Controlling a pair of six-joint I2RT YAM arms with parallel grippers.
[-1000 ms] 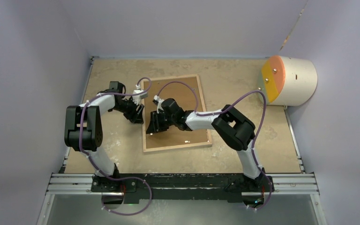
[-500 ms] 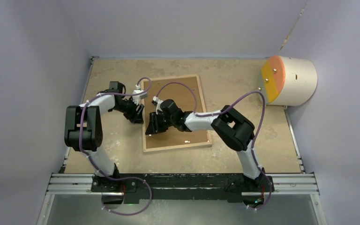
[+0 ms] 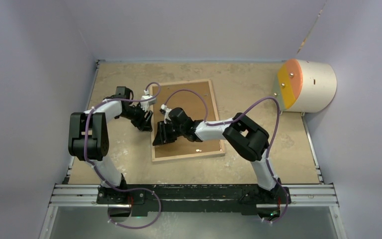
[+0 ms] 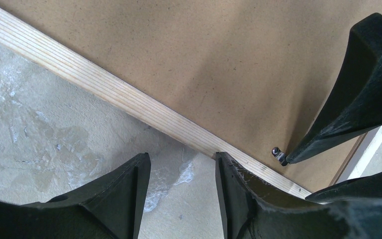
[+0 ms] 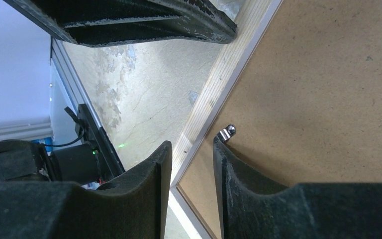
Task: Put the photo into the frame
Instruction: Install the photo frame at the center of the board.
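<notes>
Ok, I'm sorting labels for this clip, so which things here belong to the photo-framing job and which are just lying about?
Part of the job:
frame, lying back up
brown backing board in it
small metal clip
left end effector and right end effector, at its left rim
photo: not in view

Lying about:
white drum with an orange face, far right corner

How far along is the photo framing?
Looks done: the frame lies back up with the backing board in it. In hand: the right gripper is at a metal tab by the rim; the left gripper is open alongside. Left: unclear, the photo isn't visible.
</notes>
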